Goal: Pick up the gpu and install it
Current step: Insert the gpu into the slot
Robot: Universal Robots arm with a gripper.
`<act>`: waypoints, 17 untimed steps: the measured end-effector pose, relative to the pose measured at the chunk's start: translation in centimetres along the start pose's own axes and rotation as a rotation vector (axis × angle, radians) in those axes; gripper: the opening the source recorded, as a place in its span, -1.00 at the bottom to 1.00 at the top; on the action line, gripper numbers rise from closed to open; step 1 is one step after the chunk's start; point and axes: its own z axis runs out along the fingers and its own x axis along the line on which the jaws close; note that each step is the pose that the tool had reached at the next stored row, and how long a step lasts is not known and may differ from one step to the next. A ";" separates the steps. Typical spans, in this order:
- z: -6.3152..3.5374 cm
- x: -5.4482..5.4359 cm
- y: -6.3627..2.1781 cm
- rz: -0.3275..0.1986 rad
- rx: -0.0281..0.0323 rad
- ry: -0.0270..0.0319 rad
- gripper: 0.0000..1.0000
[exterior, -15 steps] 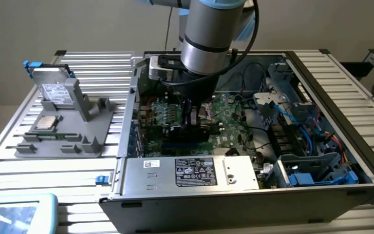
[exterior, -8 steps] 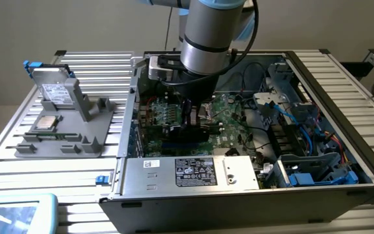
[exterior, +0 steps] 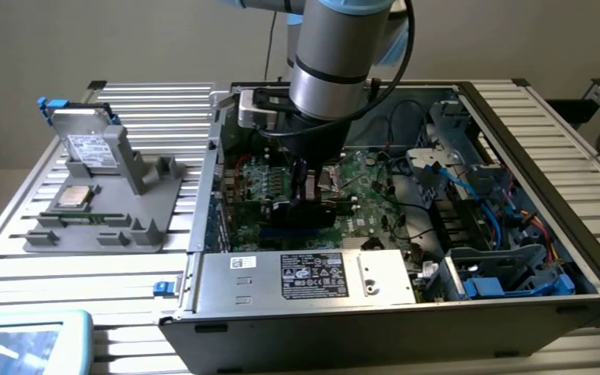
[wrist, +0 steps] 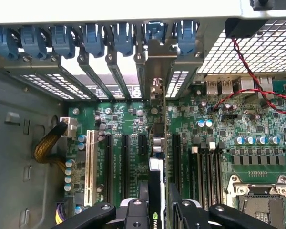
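Closest to the wrist camera, the gripper (wrist: 155, 213) has its two black fingers (wrist: 133, 212) pressed in from either side on the gpu (wrist: 156, 179). It pinches the card by its flat faces so that the card hangs on edge, thin side up toward the camera. Held that way, the connector edge points down at the motherboard (wrist: 219, 124), which is how it needs to meet a slot.

The gpu runs in line with the long black slots (wrist: 125, 162), between two of them. Its metal bracket (wrist: 155, 64) stands at the rear wall of the case, in the gap under the row of blue clips (wrist: 93, 38). Lining the bracket up with that rear opening is probably why the card is held so squarely. Whether its lower edge is already seated in a slot or just above one cannot be told, since the card hides its own contact line.

In the exterior view the arm (exterior: 331, 55) reaches straight down into the open case (exterior: 383, 336), with the gripper low over the board. On the exterior view's left, right beside the case, a grey holder (exterior: 91, 234) carries a hard drive (exterior: 90, 144) standing upright and a processor chip (exterior: 74, 195) lying flat, so the parts stay in fixed places for picking. The pick-up looks done; the work stands at the fitting stage.
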 end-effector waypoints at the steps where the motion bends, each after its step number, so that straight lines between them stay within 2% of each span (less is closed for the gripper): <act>1: 0.05 0.0 0.00 0.000 0.0001 -0.0002 -0.47; 17: 0.20 -0.1 0.03 0.000 0.0001 0.0011 -0.47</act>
